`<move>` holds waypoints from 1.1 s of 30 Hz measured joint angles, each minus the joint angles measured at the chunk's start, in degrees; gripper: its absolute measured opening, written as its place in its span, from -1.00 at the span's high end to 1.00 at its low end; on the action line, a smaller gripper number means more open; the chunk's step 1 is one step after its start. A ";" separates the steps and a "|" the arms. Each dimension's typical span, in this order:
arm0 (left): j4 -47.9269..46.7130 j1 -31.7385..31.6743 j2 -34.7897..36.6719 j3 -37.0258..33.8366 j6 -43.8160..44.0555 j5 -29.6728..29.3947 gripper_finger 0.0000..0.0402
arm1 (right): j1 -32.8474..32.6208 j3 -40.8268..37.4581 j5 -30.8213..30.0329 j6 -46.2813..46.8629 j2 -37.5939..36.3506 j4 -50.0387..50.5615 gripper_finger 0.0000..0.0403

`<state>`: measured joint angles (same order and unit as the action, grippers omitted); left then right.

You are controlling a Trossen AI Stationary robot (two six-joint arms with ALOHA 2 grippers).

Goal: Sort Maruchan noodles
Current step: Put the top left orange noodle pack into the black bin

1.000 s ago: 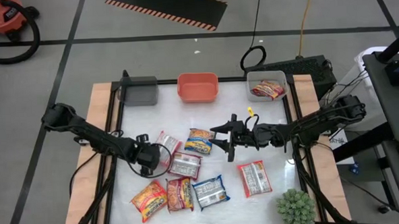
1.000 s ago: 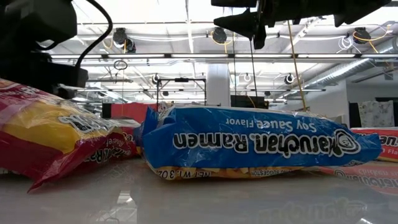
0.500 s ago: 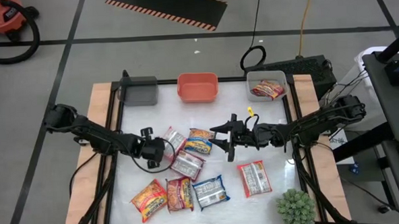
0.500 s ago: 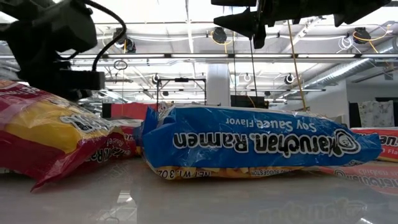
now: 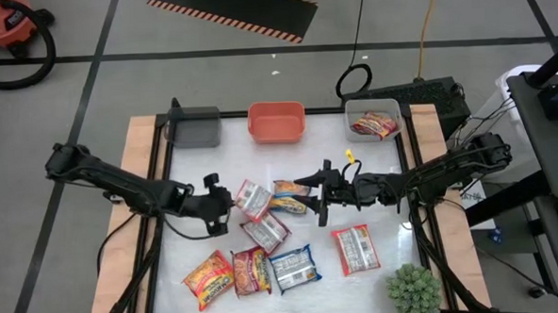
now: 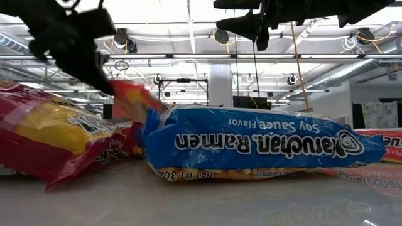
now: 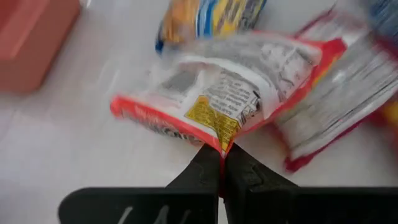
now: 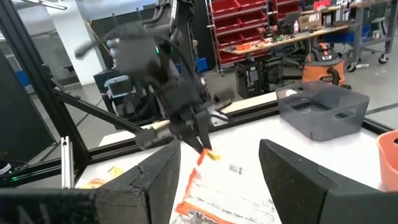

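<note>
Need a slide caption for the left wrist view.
Left end effector shut on the corner of a red-and-white ramen packet, with more packets behind it.

A robotics workshop, big and open like a warehouse floor.

Grey concrete floor (image 5: 69,100) marked with dark tape lines, a black-and-orange hazard mat (image 5: 235,12) at the top of the overhead frame, and an orange shop vacuum (image 5: 4,27) in its upper left corner. Across the table, a high ceiling with strip lights (image 6: 188,56) and exposed ducting. Red parts-bin racks (image 8: 249,22) and cluttered benches stand at the upper right of the right wrist frame.
</note>
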<state>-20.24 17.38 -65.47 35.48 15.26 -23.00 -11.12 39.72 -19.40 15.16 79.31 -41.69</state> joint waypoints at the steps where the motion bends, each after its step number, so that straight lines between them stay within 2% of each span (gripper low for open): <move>1: 1.07 0.03 0.74 0.01 -0.13 0.06 0.99 | -0.03 0.00 0.00 0.07 0.00 0.19 -0.04; 7: 6.77 -0.25 3.46 0.11 -0.41 -0.35 1.00 | -0.34 0.00 -0.07 -0.66 0.00 0.67 -0.04; 10: 8.74 -1.07 4.43 0.11 0.44 -1.10 1.00 | -1.48 0.34 -0.63 -5.70 0.01 1.81 -0.04; 16: 15.56 -2.14 5.26 0.13 2.31 -1.28 1.00 | -7.95 6.56 -12.49 -23.00 1.97 11.15 -0.04; 21: 21.16 -2.09 5.20 0.15 3.58 -0.54 1.00 | -11.90 12.53 -14.81 -37.25 8.30 11.81 -0.11; 25: 21.73 -2.11 5.17 0.15 3.96 0.26 1.00 | -13.70 17.70 -28.24 -46.12 14.66 12.28 -0.24; 28: 21.89 -1.70 5.17 0.15 4.79 0.94 1.00 | -13.67 20.63 -30.07 -48.21 17.35 13.11 -0.35; 33: 23.70 -1.29 5.15 0.15 4.74 3.67 1.00 | -11.53 23.04 -30.12 -45.12 20.59 15.44 -0.42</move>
<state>3.45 16.10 -60.31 35.64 20.00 -19.33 -22.65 62.76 -49.52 -29.96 99.90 -26.24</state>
